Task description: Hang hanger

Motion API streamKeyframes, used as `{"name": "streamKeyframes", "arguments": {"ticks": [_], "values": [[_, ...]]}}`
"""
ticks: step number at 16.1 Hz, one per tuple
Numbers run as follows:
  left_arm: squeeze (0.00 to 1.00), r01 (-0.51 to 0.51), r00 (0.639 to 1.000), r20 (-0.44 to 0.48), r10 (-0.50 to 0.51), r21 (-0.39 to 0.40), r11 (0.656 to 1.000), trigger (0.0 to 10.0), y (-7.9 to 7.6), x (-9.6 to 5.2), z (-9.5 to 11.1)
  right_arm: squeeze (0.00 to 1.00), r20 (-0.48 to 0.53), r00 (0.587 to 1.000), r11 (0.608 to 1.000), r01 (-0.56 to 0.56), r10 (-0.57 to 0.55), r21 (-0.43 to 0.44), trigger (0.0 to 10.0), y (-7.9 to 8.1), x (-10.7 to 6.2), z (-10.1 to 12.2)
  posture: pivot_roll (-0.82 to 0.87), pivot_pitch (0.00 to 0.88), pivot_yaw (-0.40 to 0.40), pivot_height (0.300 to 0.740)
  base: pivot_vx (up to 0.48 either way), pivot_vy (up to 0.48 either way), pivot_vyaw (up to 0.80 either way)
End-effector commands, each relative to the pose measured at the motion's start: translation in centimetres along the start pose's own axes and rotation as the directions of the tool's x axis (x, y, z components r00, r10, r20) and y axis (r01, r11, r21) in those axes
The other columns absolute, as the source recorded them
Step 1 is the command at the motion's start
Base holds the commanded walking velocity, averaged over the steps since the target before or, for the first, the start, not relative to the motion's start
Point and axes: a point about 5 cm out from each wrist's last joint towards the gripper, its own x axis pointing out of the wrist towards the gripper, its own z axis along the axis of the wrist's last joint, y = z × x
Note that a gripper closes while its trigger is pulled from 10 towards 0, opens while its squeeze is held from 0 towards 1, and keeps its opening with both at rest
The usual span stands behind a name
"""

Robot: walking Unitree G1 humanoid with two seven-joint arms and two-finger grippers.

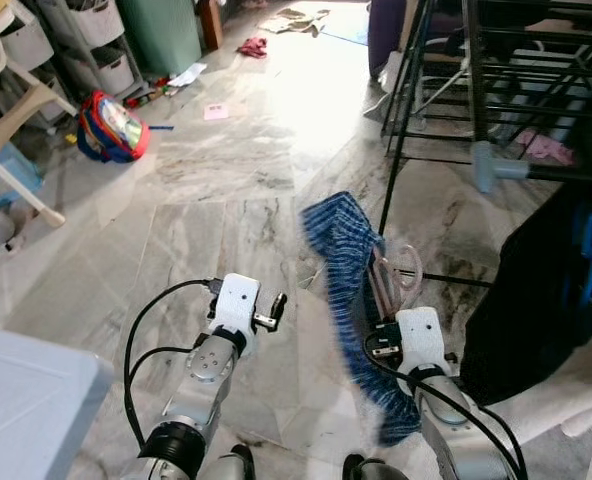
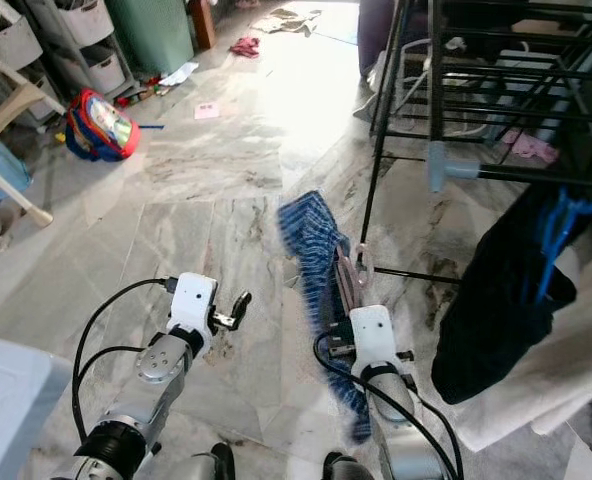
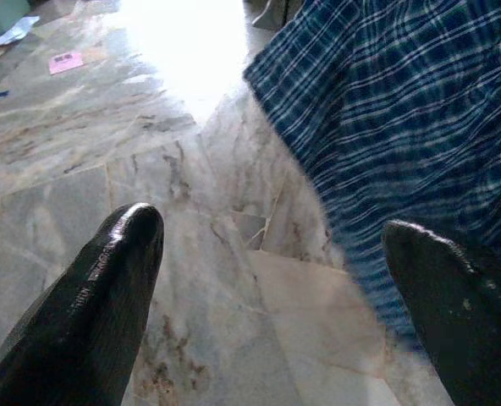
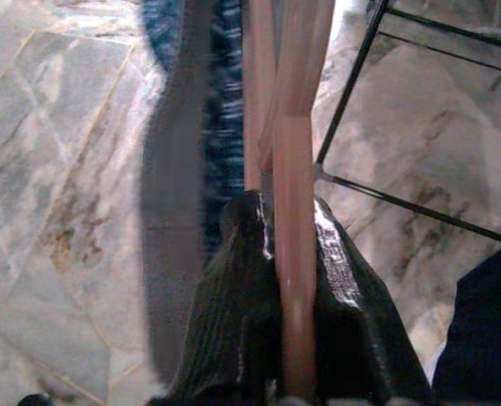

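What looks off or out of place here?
Floor clutter: a backpack lies on the tiles, with pink cloth and papers strewn farther back. The blue plaid garment droops from the pink hanger clamped in the right gripper, not yet on the black rack. The left gripper is open.

Harsh window glare on marble floor (image 1: 306, 80), motion-blurred cloth (image 1: 351, 260)

We hold the hanger (image 4: 294, 211) in our right gripper (image 4: 280, 245), checked cloth (image 1: 351, 260) draped from it toward the floor (image 1: 226, 170) | drying rack (image 1: 496, 90) ahead on our right, dark garment (image 1: 536, 300) hanging on its near side | backpack (image 1: 109, 128) far left on floor | left gripper (image 3: 267, 279) over bare floor, fingers apart
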Motion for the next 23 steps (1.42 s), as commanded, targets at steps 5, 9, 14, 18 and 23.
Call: {"name": "streamKeyframes", "arguments": {"ticks": [5,9,14,18,23], "values": [[0.00,0.025,0.999,-0.035,-0.025,0.010,1.000,10.0,-0.4,0.1,-0.5,0.00,-0.018,1.000,0.997,-0.003,0.004,0.078,10.0,-0.9,0.2,-0.1,-0.05,0.172,0.077,0.740,-0.286,0.000,0.00],[0.00,0.028,0.999,-0.040,-0.028,0.005,1.000,10.0,-0.3,0.1,-0.6,0.00,-0.030,1.000,0.996,-0.004,0.006,0.092,10.0,-0.8,-0.2,-0.5,-0.06,0.186,0.077,0.740,-0.287,0.000,0.00],[0.00,0.039,0.998,-0.053,-0.039,0.009,0.999,10.0,-0.3,-0.2,-1.1,0.00,-0.006,0.996,0.987,-0.090,0.092,0.130,10.0,0.8,-0.5,-0.2,-0.05,0.193,0.076,0.740,-0.360,0.000,0.00],[0.00,0.030,0.998,-0.049,-0.029,0.010,1.000,10.0,-0.1,-0.2,-1.0,0.00,-0.036,0.998,0.991,-0.048,0.053,0.126,10.0,0.2,-0.3,-0.5,-0.05,0.186,0.077,0.740,-0.339,0.000,0.00],[0.00,0.028,0.999,-0.034,-0.028,-0.002,1.000,10.0,-0.5,0.2,-0.6,0.00,-0.023,0.997,0.997,-0.070,0.071,0.018,10.0,0.6,0.1,-0.1,-0.04,0.176,0.064,0.740,-0.194,0.000,0.00]]}}
